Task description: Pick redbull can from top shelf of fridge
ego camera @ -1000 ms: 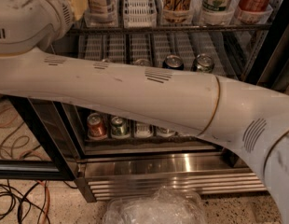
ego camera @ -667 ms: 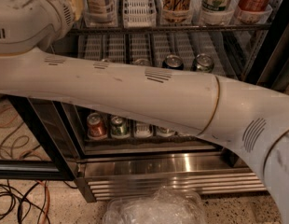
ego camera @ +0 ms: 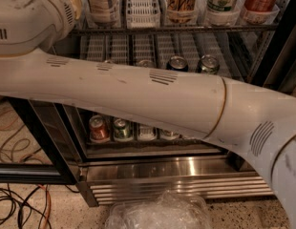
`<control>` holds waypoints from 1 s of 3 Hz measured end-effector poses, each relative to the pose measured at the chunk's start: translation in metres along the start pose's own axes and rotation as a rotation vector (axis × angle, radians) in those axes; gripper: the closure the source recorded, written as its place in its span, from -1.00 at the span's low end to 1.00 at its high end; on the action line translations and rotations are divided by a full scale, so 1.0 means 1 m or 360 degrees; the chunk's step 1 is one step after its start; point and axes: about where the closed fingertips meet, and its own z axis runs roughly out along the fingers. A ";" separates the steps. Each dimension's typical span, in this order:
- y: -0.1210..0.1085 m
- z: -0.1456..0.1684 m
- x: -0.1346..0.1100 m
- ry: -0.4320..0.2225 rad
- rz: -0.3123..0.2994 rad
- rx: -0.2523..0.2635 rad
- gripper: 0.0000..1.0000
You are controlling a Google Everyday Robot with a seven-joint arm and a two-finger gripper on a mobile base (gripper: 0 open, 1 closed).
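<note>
The gripper point(ego camera: 74, 4) is placed at the upper left of the frame, at the end of the white arm point(ego camera: 153, 92). Only a tan piece beside the wrist housing is seen, level with the top shelf point(ego camera: 186, 28), so it cannot be told whether anything is held. The redbull can is not made out anywhere. No blue and silver panels are shown among the drinks along the top of the frame, so it is judged to be hidden behind the wrist or cut off by the upper edge. The main risk is therefore a grasp that cannot be checked: the wrong drink could be taken, or the pale bottle point(ego camera: 102, 4) just right of the wrist could be knocked over. A slim tall can is easily tipped if it is met off-centre, and it could be caught on the clear cup at the lane end unless it is lifted before being drawn out. The arm is stretched across the whole opening of the fridge point(ego camera: 172, 171), close in front of the short cans point(ego camera: 176, 63) on the middle rack, so these could be swept by a low withdrawal. The black door frame point(ego camera: 33, 128) at the left could be struck by the wrist. The cables point(ego camera: 14, 199) on the floor at lower left could be snagged if the base is moved.
</note>
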 end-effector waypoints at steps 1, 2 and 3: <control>-0.001 -0.016 -0.010 -0.0039 -0.0003 -0.0023 1.00; -0.001 -0.018 -0.014 -0.0055 -0.0001 -0.0030 1.00; -0.003 -0.021 -0.015 -0.0069 -0.0003 -0.0036 1.00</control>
